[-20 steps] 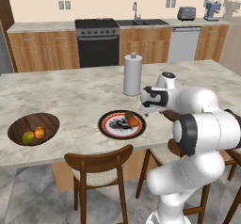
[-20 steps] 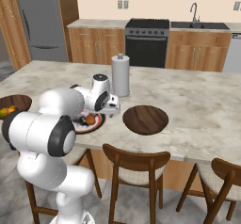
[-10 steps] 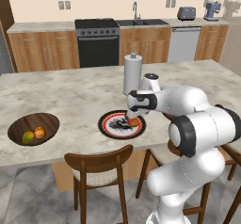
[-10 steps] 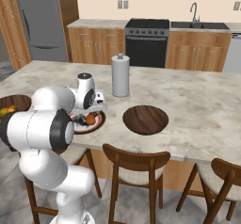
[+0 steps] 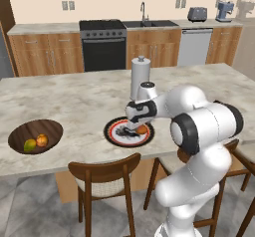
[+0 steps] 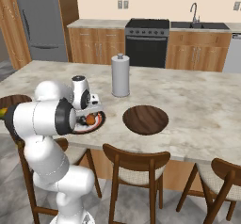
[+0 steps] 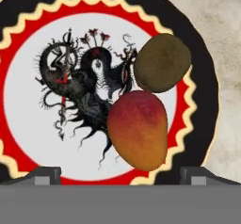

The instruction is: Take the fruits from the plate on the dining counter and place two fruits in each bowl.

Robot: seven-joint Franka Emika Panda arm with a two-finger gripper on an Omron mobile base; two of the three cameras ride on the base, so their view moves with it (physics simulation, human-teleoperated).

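Observation:
On the dining counter (image 5: pixel 74 101) lies the white plate (image 7: pixel 33 124) with a red and black rim. It carries a red fruit (image 7: pixel 137 130) and, just beyond it, a brown fruit (image 7: pixel 162 63). My gripper (image 7: pixel 120 173) hangs open straight above the plate (image 5: pixel 115 131), fingers either side of the red fruit (image 5: pixel 143 129) and clear of it. To the left, one dark wooden bowl (image 5: pixel 20 131) holds a yellow-green fruit (image 5: pixel 30 145) and an orange fruit (image 5: pixel 42 140). The other bowl (image 6: pixel 145 119) sits right of the plate (image 6: pixel 96 124) with nothing in it.
A tall paper towel roll (image 5: pixel 140 76) stands just behind the plate, close to my hand. Wooden chairs (image 5: pixel 104 176) line the counter's near edge. Stove, sink and cabinets run along the back wall.
My arm has swung left from beside the plate's right edge to over the plate and come down towards the fruits. The gripper has stayed open.

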